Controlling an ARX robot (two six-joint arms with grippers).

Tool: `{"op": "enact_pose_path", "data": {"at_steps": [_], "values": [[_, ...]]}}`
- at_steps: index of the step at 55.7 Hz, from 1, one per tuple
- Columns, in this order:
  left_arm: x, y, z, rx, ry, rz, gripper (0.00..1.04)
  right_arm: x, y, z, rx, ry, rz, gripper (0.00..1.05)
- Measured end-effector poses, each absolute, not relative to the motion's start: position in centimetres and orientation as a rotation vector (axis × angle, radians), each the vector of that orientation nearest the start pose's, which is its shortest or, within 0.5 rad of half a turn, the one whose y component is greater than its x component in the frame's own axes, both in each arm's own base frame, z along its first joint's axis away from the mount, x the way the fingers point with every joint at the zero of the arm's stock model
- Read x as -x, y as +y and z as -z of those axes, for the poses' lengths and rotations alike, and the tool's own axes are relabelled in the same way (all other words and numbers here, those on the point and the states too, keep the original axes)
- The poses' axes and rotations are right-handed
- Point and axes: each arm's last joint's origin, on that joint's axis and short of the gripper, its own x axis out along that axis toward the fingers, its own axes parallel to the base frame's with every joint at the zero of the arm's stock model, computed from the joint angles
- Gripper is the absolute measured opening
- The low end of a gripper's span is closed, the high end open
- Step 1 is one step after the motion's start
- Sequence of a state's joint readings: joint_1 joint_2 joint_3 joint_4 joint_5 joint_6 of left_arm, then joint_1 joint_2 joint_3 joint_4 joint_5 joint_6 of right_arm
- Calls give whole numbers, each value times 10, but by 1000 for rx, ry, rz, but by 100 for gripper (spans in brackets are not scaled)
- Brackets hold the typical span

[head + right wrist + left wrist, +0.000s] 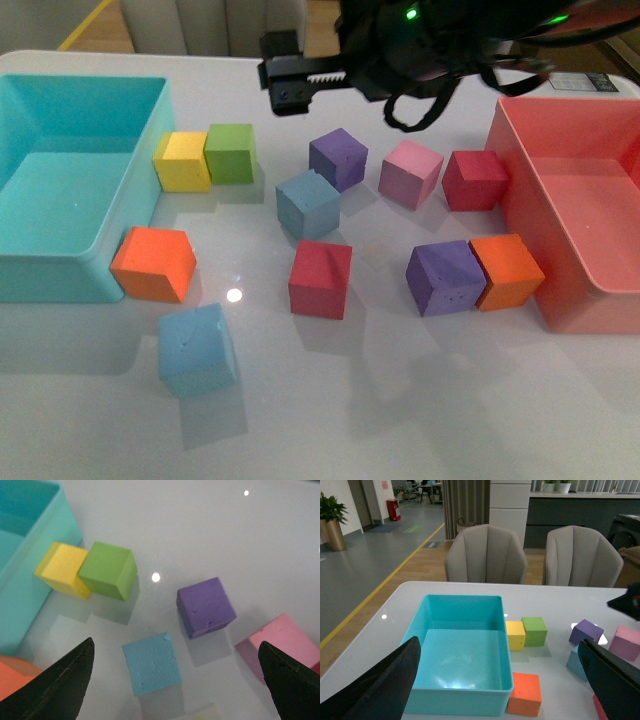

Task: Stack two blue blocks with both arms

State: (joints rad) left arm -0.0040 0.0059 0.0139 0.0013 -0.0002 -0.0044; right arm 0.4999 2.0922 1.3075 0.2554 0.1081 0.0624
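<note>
– Two blue blocks, where are they?
– Both flat on the white table (400, 400), well apart, not stacked. The near blue block (197, 350) sits alone at near left, with an orange cube (153, 263) just beyond it. The far blue block (308, 204) is mid-table, past a red cube (320, 279), with a purple cube (338, 158) close on its far right.
– Your hands?
– My right gripper (175, 645) hangs above the far blue block. Its fingers (60, 690) are spread wide, holding nothing, no contact. My left gripper (499, 641) is up in the air, spread wide as well, empty, facing the turquoise bin (460, 611) on the left.
– Anything farther back?
– A yellow cube (181, 160) and a green cube (230, 152) touch side by side, just beside the turquoise bin's right wall. A pink cube (410, 173) and a dark red cube (474, 180) sit farther right, by the coral bin (580, 200).
</note>
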Motion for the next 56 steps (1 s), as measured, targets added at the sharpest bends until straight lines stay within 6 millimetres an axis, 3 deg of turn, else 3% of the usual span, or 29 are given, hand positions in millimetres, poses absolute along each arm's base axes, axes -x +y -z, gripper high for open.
{"op": "enact_pose_path", "data": {"at_steps": [5,8,13,17,23,32,38,56], "values": [[-97,0,-168,4,-10,4,96,-373,189,-177,60,426,-343,96],[-97,0,-168,4,-10,4,96,-348,167,-196,21,346,-307,96],[-97,0,-168,4,-10,4,96,-310,131,-216,-8,86,-87,81],[-97,0,-168,4,-10,4,96,-276,99,-219,-30,-9,-30,69],[-97,0,-168,4,-9,2,96,-241,68,-210,-27,-25,7,50],[-97,0,-168,4,-9,4,96,-215,47,-189,-3,22,-4,23],[-97,0,-168,4,-9,3,96,-199,36,-186,-4,8,-11,2],[-97,0,-168,4,-9,4,96,-157,12,-172,-1,15,-5,2]]}}
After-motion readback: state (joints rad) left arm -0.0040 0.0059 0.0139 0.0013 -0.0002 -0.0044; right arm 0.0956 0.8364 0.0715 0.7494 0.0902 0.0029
